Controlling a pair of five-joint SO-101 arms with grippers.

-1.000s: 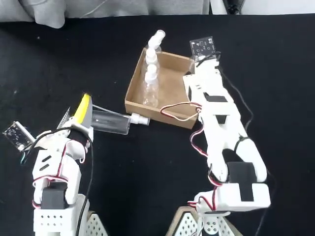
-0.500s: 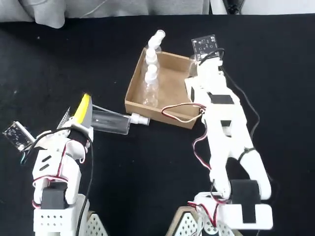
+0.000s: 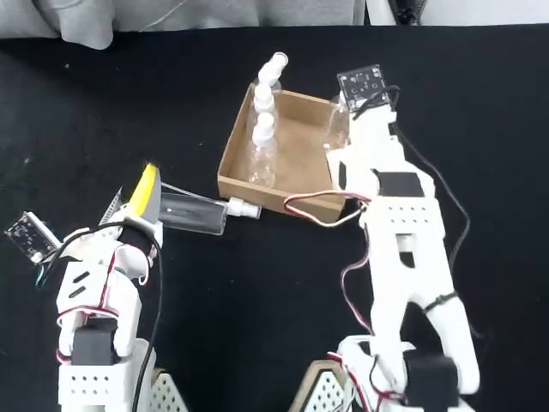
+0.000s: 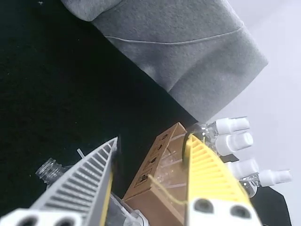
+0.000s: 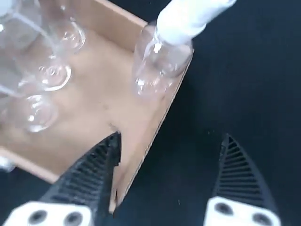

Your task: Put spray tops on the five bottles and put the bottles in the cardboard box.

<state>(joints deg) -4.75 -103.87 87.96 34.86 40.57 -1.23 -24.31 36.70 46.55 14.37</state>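
The cardboard box (image 3: 296, 167) sits mid-table. Three clear bottles with white spray tops (image 3: 263, 129) stand along its left wall. A fourth topped bottle (image 5: 160, 66) stands in the far right corner. My right gripper (image 5: 171, 137) hangs open over the box's right wall (image 5: 157, 127), short of that bottle. A fifth bottle (image 3: 196, 215) and its loose spray top lie on the table, from the box's front left corner to my left gripper (image 3: 133, 184). In the left wrist view my left gripper (image 4: 151, 139) is open, facing the box (image 4: 162, 181). A bare bottle neck (image 4: 47, 169) shows beside its grey finger.
Black cloth covers the table (image 3: 257, 292). Grey fabric (image 4: 174, 52) lies along the far edge. A red and white cable (image 3: 313, 202) loops over the box's front right corner. The right arm (image 3: 403, 223) stretches along the box's right side.
The right arm has drawn back, carrying its wrist a little to the right along the box's right wall. The left arm and the lying bottle have not moved.
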